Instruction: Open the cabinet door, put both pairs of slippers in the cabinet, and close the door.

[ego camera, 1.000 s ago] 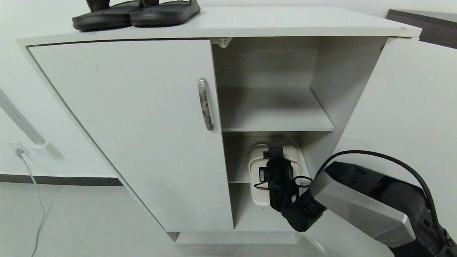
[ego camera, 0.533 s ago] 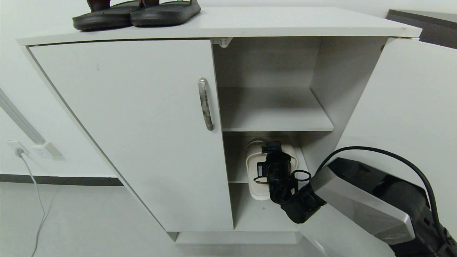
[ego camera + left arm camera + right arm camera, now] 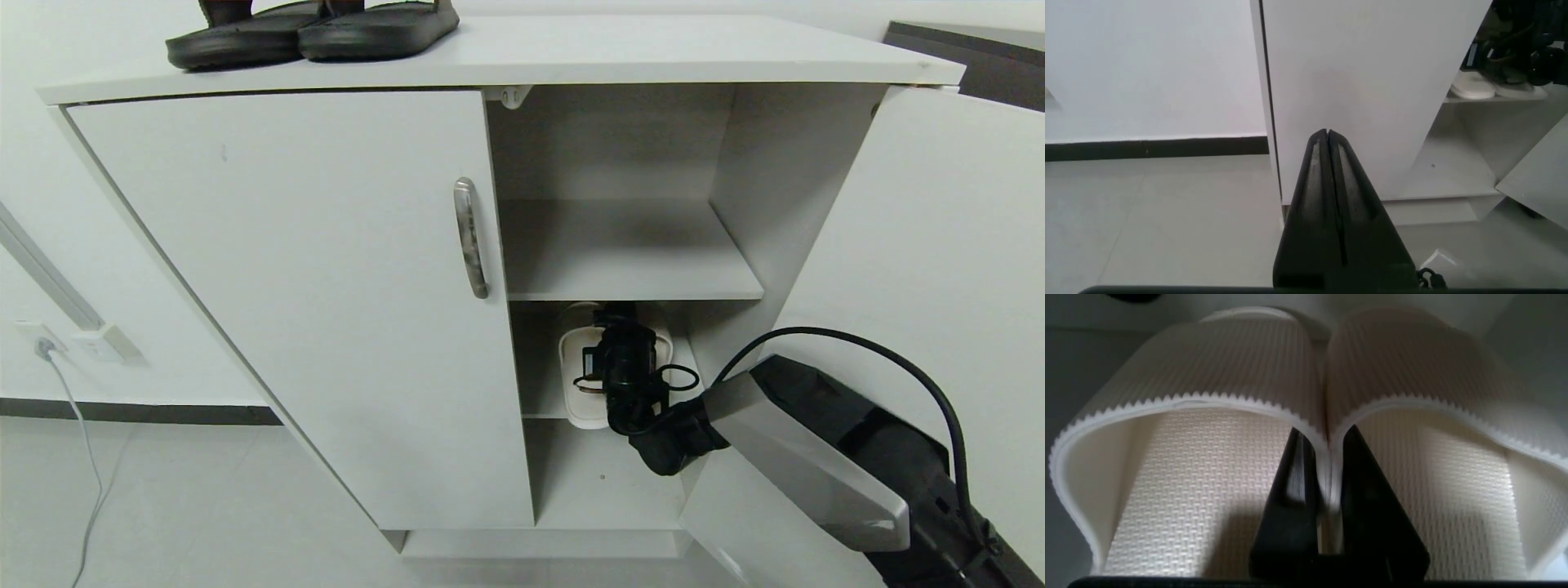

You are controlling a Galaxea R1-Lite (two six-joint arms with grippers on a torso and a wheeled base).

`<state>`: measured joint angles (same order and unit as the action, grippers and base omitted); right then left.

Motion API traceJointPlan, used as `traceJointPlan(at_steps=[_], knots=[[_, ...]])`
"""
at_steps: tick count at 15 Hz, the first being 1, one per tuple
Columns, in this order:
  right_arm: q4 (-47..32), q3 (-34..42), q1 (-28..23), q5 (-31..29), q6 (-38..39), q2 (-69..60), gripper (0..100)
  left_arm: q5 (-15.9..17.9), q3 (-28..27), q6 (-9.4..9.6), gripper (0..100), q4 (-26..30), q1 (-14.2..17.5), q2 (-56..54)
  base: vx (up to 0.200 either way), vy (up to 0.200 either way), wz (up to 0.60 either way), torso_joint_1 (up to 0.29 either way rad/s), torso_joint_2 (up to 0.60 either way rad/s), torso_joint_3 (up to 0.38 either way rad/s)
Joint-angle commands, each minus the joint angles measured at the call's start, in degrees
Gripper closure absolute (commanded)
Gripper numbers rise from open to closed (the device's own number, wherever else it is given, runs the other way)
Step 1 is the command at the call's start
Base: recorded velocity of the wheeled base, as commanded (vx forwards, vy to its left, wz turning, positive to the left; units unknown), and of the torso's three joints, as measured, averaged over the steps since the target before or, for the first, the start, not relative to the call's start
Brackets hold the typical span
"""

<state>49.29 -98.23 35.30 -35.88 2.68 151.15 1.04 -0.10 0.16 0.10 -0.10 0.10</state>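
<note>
The white cabinet (image 3: 286, 286) has its left door shut and its right door (image 3: 922, 245) swung open. A pair of black slippers (image 3: 310, 37) lies on the cabinet top at the left. My right gripper (image 3: 614, 318) is inside the open half, just under the middle shelf (image 3: 629, 253). It is shut on the white slippers (image 3: 575, 384), which rest over the lower shelf. In the right wrist view its fingers (image 3: 1294, 490) pinch the two inner strap edges of the white slippers (image 3: 1192, 498) together. My left gripper (image 3: 1327, 135) hangs shut and empty, low before the shut door (image 3: 1372, 82).
A metal handle (image 3: 470, 237) runs down the shut door's right edge. A wall socket with a cable (image 3: 41, 347) sits low on the left. Bare tiled floor (image 3: 1159, 220) lies before the cabinet. The bottom compartment (image 3: 596, 482) is bare.
My right gripper has pushed the white slippers deeper into the cabinet, over the lower shelf and under the middle shelf. The left arm and the black slippers have not moved.
</note>
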Motion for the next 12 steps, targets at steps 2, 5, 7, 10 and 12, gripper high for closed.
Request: traceJointPlan(at_steps=[2, 5, 7, 10, 12], knots=[[-0.2, -1.6, -0.5, 1.0, 0.0, 1.6, 100, 0.0, 0.0, 0.02, 100, 0.0, 0.0, 0.0, 0.000, 0.000, 0.00, 0.000, 0.00, 0.000], [-1.0, -1.7, -0.5, 1.0, 0.0, 1.6, 100, 0.0, 0.0, 0.02, 100, -0.1, 0.0, 0.1, 0.000, 0.000, 0.00, 0.000, 0.00, 0.000], [-1.3, -1.6, -0.5, 1.0, 0.0, 1.7, 100, 0.0, 0.0, 0.02, 100, -0.1, 0.0, 0.0, 0.000, 0.000, 0.00, 0.000, 0.00, 0.000], [-1.3, -1.3, -0.5, 1.0, 0.0, 1.6, 0, 0.0, 0.0, 0.02, 100, 0.0, 0.0, 0.0, 0.000, 0.000, 0.00, 0.000, 0.00, 0.000], [-0.9, 0.7, -0.2, 0.9, 0.0, 0.8, 0, 0.0, 0.0, -0.07, 100, 0.0, 0.0, 0.1, 0.000, 0.000, 0.00, 0.000, 0.00, 0.000]])
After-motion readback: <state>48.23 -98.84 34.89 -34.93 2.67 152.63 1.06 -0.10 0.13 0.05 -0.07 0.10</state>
